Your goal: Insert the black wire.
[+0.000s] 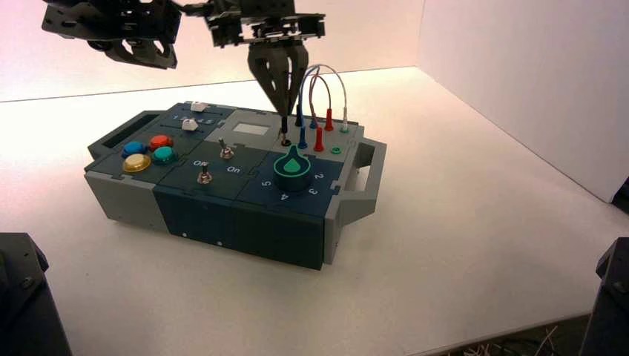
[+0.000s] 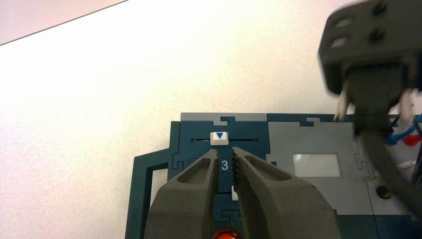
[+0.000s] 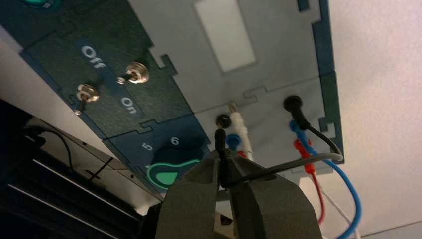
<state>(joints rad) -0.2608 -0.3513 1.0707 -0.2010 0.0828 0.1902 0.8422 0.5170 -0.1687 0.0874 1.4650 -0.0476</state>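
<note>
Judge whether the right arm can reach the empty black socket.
Probably yes: the right gripper holds the black plug above the uncovered socket, though a white plug sits close. The left gripper waits leftward.

matt plastic-looking box (image 1: 202,215), shiny metal toggle switches (image 3: 138,72), glossy red button (image 2: 227,234), smooth pale tabletop (image 1: 460,222)

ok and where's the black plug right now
In the right wrist view, the black plug is between the fingertips of the right gripper, just above the black socket and beside the blue socket.
</note>
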